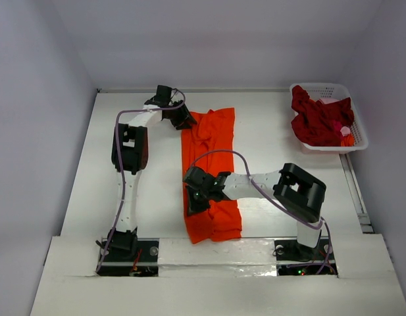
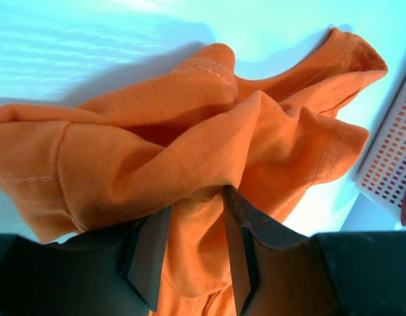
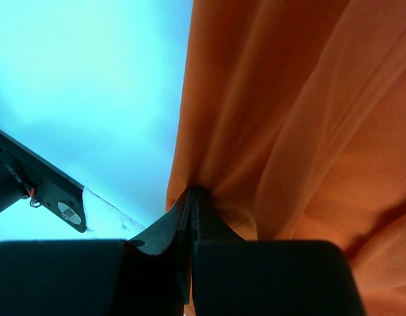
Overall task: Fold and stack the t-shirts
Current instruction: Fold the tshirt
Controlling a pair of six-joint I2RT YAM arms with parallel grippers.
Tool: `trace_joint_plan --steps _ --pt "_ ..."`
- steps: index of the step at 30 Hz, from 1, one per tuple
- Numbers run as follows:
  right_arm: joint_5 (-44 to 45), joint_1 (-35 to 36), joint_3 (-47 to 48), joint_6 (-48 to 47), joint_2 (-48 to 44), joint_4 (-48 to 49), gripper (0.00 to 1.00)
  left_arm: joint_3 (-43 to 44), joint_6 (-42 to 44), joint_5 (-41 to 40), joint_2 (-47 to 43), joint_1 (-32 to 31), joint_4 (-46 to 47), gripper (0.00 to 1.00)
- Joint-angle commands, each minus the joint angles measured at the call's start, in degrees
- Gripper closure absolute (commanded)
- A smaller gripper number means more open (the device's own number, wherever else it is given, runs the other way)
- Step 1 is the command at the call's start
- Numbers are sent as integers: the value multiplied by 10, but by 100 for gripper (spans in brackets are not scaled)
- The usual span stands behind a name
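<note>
Left gripper [image 1: 183, 120]: clamped on a bunched wad of the orange t-shirt [image 1: 212, 164] at the garment's far left corner. In its wrist view the two fingers [image 2: 148, 253] stand a little apart, with folds of cloth packed between them and a stitched hem piled up just ahead. Right gripper [image 1: 191, 192]: pinched tight on the shirt's left edge, nearer the near edge of the table [image 1: 281, 145]. In its wrist view the jaws meet with only a thin fold of fabric between, and the cloth fans away from that point in taut pleats. The shirt lies as a long narrow strip at mid-table, running from close to the near edge toward the far edge. Its near end is flat and its far end is rumpled. The dark red t-shirt [image 1: 318, 122] sits heaped in the white lattice basket [image 1: 321, 86] at the far right corner, well apart from both grippers, and spills a little over the basket's left rim.
</note>
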Motion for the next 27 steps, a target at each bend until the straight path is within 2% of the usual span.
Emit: trace_joint_plan --steps 1,10,20,22,24,27 --pt "-6 15 -20 8 3 -22 100 15 8 -26 50 -6 -8 64" --pt "-3 21 -14 8 4 -27 100 109 9 -27 91 -6 -50 63" --pt "-6 21 -12 9 10 -25 100 78 17 -33 78 5 -38 62" --pt "-4 21 -13 9 9 -25 100 69 17 -38 69 11 -33 59" --pt "1 21 -13 9 4 -25 100 73 13 -37 68 11 -33 49" --pt "9 21 -9 6 -1 -29 100 82 13 -44 67 11 -42 41"
